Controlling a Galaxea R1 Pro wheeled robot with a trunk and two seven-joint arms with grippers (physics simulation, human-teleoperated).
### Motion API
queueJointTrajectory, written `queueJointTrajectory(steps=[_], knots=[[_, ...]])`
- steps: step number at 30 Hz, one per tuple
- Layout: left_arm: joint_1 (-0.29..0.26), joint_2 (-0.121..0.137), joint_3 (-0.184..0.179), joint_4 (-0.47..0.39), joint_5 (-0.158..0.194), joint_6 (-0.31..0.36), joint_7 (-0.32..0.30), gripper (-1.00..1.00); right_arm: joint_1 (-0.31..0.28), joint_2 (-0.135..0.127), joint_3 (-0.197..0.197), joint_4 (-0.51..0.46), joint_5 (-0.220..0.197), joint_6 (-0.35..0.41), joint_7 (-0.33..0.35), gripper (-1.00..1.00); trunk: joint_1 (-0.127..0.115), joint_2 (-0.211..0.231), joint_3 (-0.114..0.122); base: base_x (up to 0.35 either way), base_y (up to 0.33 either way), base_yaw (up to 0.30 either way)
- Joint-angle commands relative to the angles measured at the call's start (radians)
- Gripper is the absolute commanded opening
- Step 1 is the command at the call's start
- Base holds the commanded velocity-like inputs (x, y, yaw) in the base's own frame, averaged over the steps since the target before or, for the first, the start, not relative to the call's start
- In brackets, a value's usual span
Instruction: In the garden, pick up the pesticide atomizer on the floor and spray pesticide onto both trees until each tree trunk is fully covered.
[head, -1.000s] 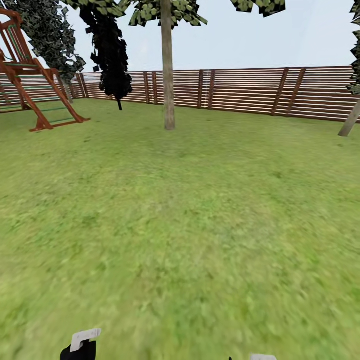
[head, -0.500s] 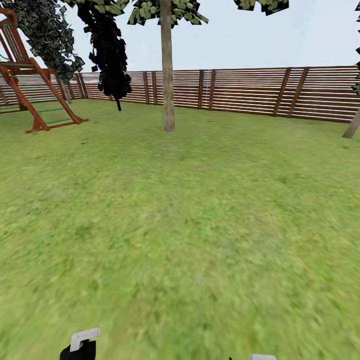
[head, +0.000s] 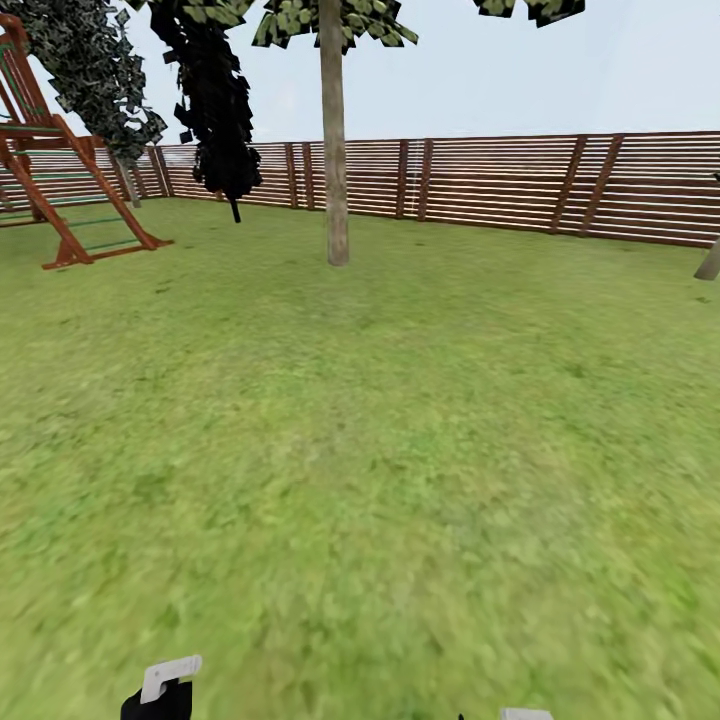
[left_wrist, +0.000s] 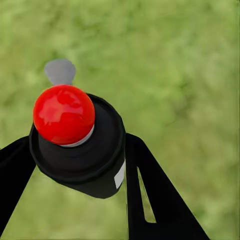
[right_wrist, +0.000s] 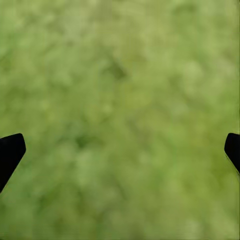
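My left gripper is shut on the pesticide atomizer, a dark bottle with a red top and a grey nozzle, held over grass. It also peeks in at the head view's bottom edge as the left gripper. My right gripper is open, its black fingertips wide apart with only lawn between them. One tree trunk stands straight ahead, far off across the garden lawn. The foot of a second tree trunk leans at the right edge. The stone floor is out of view.
A brown slat fence closes the far side. A wooden playset stands at the far left. A dark narrow conifer and a leafy tree rise near the back left corner.
The whole head view has shifted: the playset has slid left, the right trunk has moved toward the edge, and the middle tree sits slightly nearer. Both grippers are unchanged.
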Motion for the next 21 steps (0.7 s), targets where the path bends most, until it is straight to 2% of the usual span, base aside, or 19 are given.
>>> queueJointTrajectory(steps=[1,21], knots=[[-0.001,0.001,-0.002,0.001,0.005,-0.003,-0.001,-1.00,0.000,-0.001,-0.009,0.001,0.006,-0.002,0.005,1.00,0.000,0.000,-0.001,0.339,0.000,0.000],[-0.001,0.001,-0.002,0.001,0.005,-0.004,-0.001,-1.00,0.000,-0.001,-0.009,0.001,0.006,-0.002,0.005,1.00,0.000,0.000,-0.001,0.339,0.000,0.000]])
